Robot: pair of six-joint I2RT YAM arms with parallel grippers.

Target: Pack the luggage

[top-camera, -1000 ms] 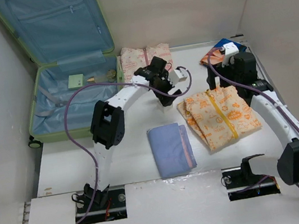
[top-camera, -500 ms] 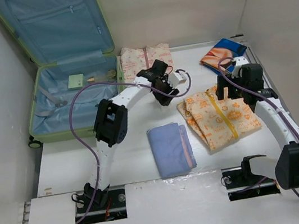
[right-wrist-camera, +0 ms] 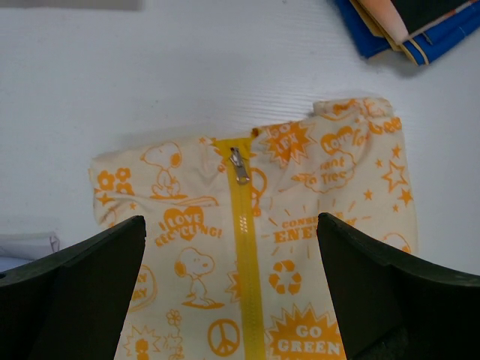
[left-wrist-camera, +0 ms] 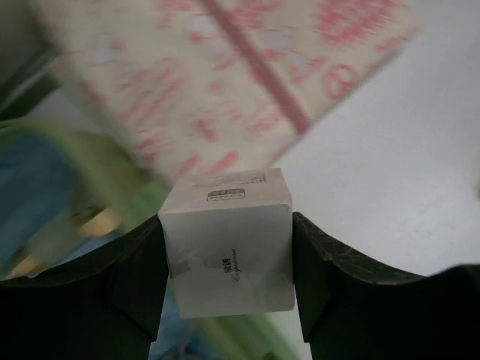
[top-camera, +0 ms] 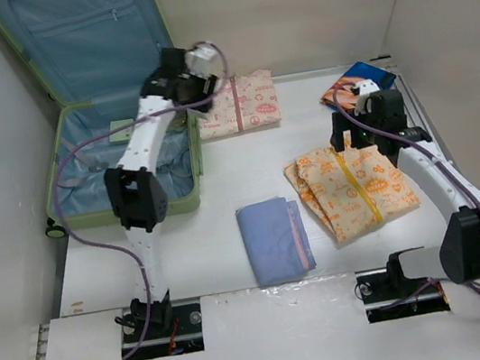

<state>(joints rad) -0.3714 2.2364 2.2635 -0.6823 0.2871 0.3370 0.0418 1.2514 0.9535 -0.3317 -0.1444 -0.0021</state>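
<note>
- The luggage (top-camera: 78, 50) lies open at the far left of the worktop (top-camera: 221, 174). Its base is flat, and its blue-lined lid stands up against the far wall.
- The left end effector (left-wrist-camera: 227, 262) is clenched on a small white box (left-wrist-camera: 225, 225), one finger pressing each side of it.
- In the left wrist view, the box hangs over the blurred green right rim of the luggage, with the blue lining showing to the left.
- A pink-printed pouch (top-camera: 241, 102) lies on the worktop just right of the luggage, at the far side.
- The right end effector (right-wrist-camera: 236, 300) is released, with its jaws wide apart. It hangs above the far end of a cream pouch with orange cartoon print (top-camera: 350, 185) and does not touch it.
- The pouch's yellow zip runs down between the jaws, and its metal pull (right-wrist-camera: 239, 166) lies at the far end.
- A folded blue cloth (top-camera: 274, 238) lies near the middle of the worktop, left of the cream pouch and apart from it.
- A blue and orange packet (top-camera: 355, 84) lies at the far right corner.
</note>
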